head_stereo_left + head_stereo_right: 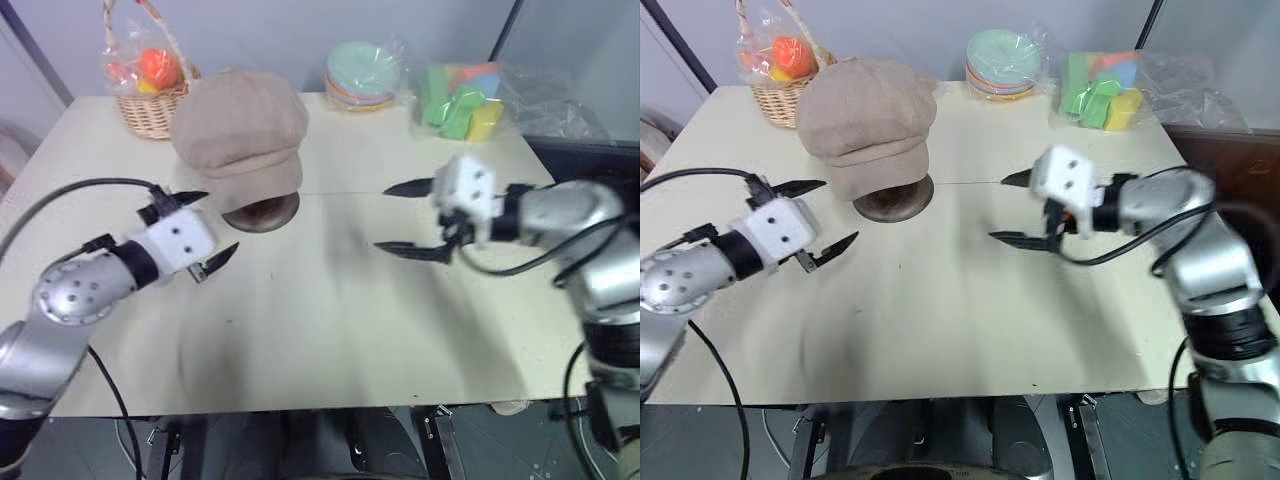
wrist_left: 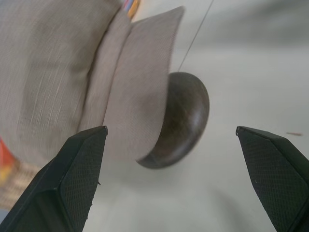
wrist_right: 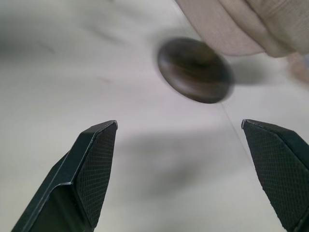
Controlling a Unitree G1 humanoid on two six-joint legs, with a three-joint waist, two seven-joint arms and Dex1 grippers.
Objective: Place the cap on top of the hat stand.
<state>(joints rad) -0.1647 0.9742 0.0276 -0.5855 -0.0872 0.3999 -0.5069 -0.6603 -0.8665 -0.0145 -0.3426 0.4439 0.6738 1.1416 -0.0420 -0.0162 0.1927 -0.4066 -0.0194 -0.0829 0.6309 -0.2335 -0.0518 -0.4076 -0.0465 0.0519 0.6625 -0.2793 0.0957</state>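
Observation:
The beige-tan cap (image 1: 240, 130) sits on top of the hat stand, covering its dome and post; only the dark brown round base (image 1: 262, 213) shows beneath the brim. In the left wrist view the cap (image 2: 63, 72) hangs over the base (image 2: 186, 121). My left gripper (image 1: 205, 228) hovers open just left of the base, nothing between its fingers. My right gripper (image 1: 410, 218) hovers open to the right of the stand, well apart from it, also holding nothing. The right wrist view shows the base (image 3: 195, 70) and the brim (image 3: 241, 24) ahead of it.
A wicker basket (image 1: 150, 95) with wrapped fruit stands at the back left. A stack of pastel plates (image 1: 362, 75) and a bag of coloured foam blocks (image 1: 462, 100) lie at the back. The table's front edge (image 1: 300, 405) runs near me.

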